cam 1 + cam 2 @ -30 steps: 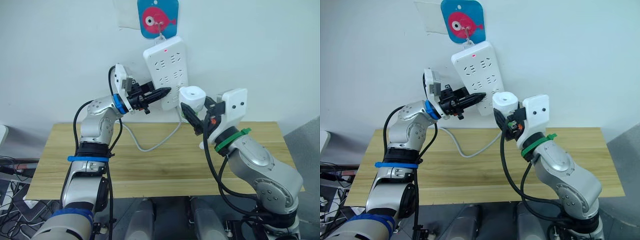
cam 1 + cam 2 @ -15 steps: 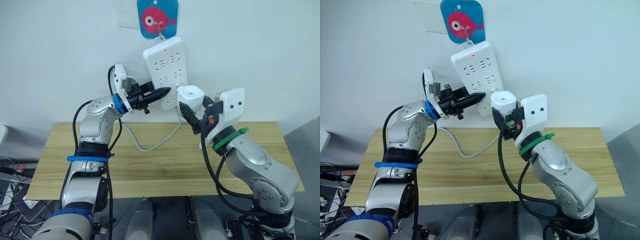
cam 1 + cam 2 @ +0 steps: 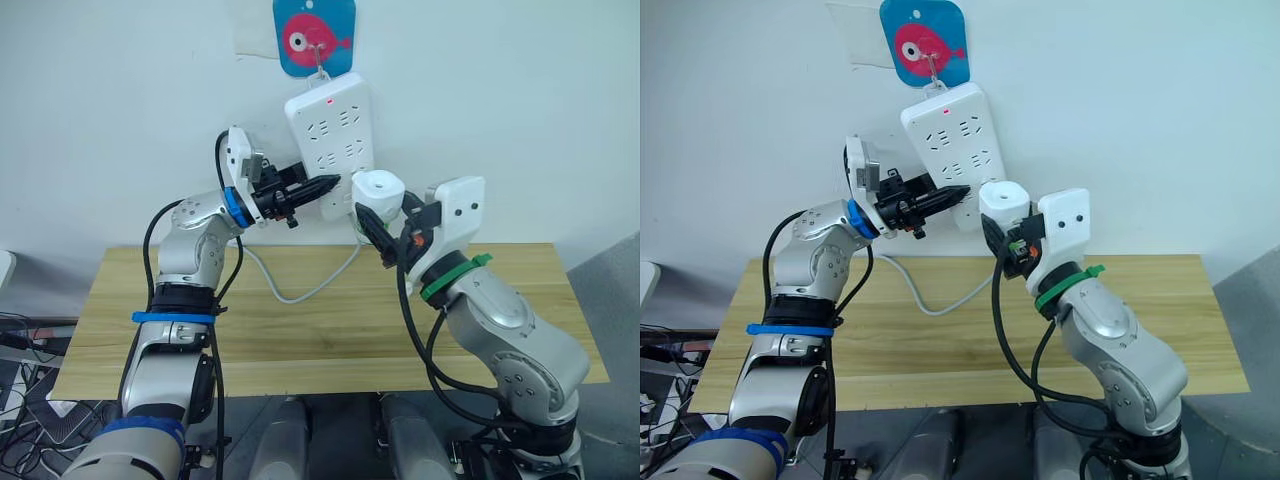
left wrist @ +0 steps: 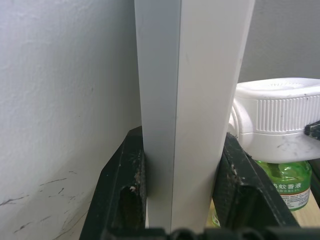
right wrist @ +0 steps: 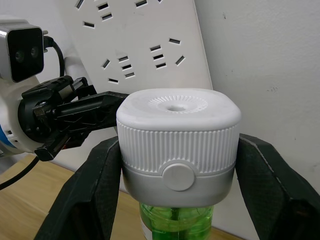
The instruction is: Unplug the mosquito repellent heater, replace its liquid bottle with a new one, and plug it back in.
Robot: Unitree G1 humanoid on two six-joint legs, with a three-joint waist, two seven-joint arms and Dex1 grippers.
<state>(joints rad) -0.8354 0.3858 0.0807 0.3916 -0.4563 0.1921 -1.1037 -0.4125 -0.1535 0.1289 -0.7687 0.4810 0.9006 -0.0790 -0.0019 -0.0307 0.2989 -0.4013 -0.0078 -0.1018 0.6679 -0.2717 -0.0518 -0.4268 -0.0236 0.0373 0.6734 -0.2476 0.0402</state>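
The mosquito repellent heater (image 3: 378, 188) is a white ribbed-sided unit with a green liquid bottle (image 5: 176, 222) screwed in below. My right gripper (image 5: 177, 167) is shut on it, one black finger on each side, holding it upright in the air just right of the lower end of the white power strip (image 3: 332, 130). The heater is close to the strip; its prongs are hidden. My left gripper (image 3: 328, 185) is shut on the strip's lower left edge. In the left wrist view the fingers (image 4: 125, 175) clamp the strip (image 4: 192, 100) edge-on, with the heater (image 4: 277, 125) beyond.
The power strip hangs on the wall from a hook with a blue fish sticker (image 3: 315, 37). Its white cable (image 3: 300, 290) loops down onto the wooden table (image 3: 300, 340) below both arms.
My right gripper has carried the heater slightly left, nearer the power strip. The left gripper has kept its hold on the strip's edge.
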